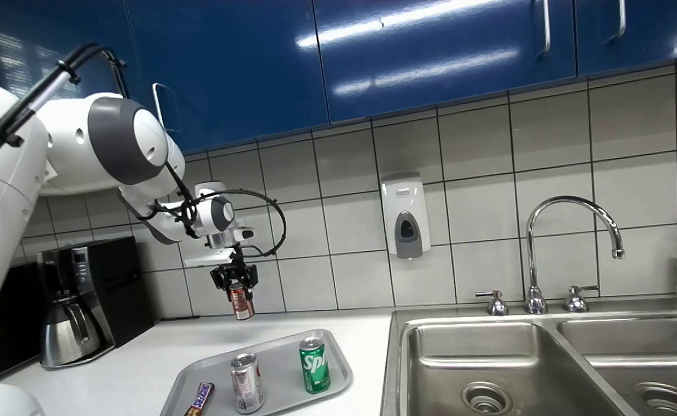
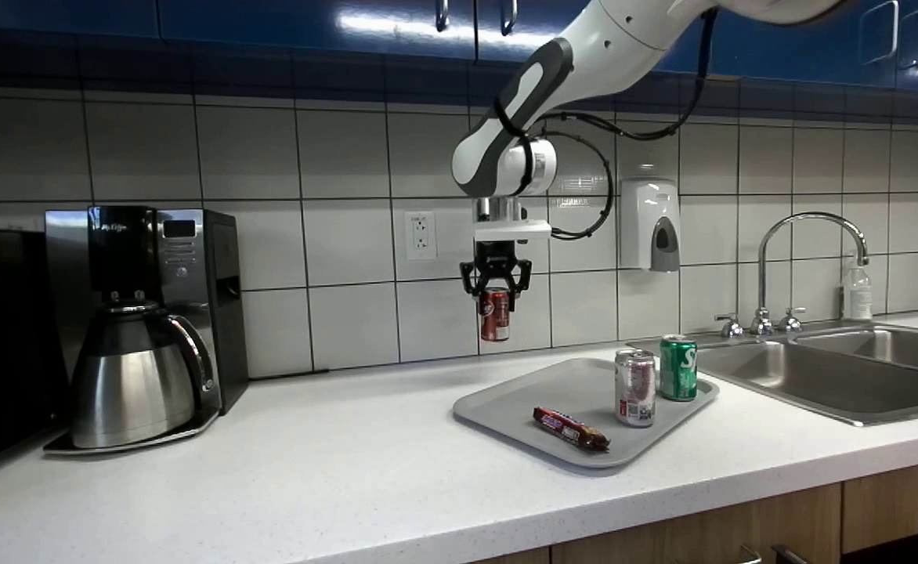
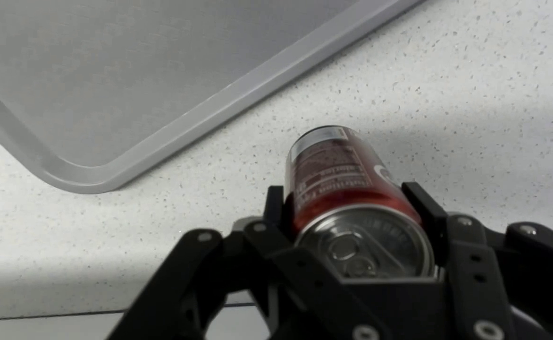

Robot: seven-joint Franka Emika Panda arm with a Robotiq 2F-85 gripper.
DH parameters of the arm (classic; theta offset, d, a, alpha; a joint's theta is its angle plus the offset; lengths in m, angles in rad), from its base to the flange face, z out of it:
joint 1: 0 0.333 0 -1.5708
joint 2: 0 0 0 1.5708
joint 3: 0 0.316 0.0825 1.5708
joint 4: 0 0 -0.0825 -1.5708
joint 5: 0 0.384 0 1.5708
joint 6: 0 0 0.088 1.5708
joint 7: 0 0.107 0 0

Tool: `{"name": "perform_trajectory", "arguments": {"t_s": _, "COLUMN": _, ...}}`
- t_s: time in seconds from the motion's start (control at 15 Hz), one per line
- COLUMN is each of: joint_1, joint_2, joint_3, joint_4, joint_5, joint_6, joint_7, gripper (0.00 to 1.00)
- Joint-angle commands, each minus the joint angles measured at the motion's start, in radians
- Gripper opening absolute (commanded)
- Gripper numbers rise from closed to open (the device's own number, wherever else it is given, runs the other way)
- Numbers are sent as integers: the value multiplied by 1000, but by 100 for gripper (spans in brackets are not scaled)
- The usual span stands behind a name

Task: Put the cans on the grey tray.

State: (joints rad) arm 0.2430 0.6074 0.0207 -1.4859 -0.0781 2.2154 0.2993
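Observation:
My gripper (image 2: 496,296) is shut on the dark red can (image 2: 495,323) and holds it upright in the air. In the wrist view the can (image 3: 342,174) sits between both fingers, its lid towards the camera. It hangs beside the grey tray (image 3: 163,85), past the tray's wall-side edge. The green can (image 1: 314,370) stands upright on the tray (image 1: 283,370) near its sink end. The silvery grey can (image 1: 247,384) stands upright on the tray beside the green one. Both also show in an exterior view, the green can (image 2: 678,368) and the silvery can (image 2: 635,392).
A wrapped candy bar (image 2: 570,429) lies on the tray. A coffee maker with a steel pot (image 2: 138,384) stands on the counter (image 2: 310,470). The steel sink (image 1: 477,358) and tap (image 1: 569,199) lie beyond the tray. A soap dispenser (image 1: 406,216) hangs on the tiled wall.

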Motion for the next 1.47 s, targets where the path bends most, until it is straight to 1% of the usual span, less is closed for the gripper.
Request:
{"name": "perform_trajectory", "arguments": {"t_s": 0.0, "joint_1": -32, "joint_2": -129, "joint_3": 22, "joint_4": -143, "joint_5": 22, "joint_6": -6, "joint_7": -60, "gripper": 38}}
{"name": "perform_trajectory", "arguments": {"t_s": 0.13, "joint_1": -40, "joint_2": -164, "joint_3": 24, "joint_4": -204, "joint_5": 24, "joint_6": 5, "joint_7": -73, "gripper": 38}}
{"name": "perform_trajectory", "arguments": {"t_s": 0.4, "joint_1": -46, "joint_2": -188, "joint_3": 19, "joint_4": -298, "joint_5": 17, "joint_6": 15, "joint_7": -69, "gripper": 38}}
{"name": "perform_trajectory", "arguments": {"t_s": 0.8, "joint_1": -46, "joint_2": -181, "joint_3": 6, "joint_4": -399, "joint_5": -6, "joint_6": 53, "joint_7": -49, "gripper": 38}}
{"name": "perform_trajectory", "arguments": {"t_s": 1.13, "joint_1": -49, "joint_2": -190, "joint_3": 3, "joint_4": -449, "joint_5": -6, "joint_6": 72, "joint_7": -50, "gripper": 38}}
{"name": "perform_trajectory", "arguments": {"t_s": 1.4, "joint_1": -46, "joint_2": -200, "joint_3": -3, "joint_4": -468, "joint_5": -16, "joint_6": 76, "joint_7": -45, "gripper": 38}}
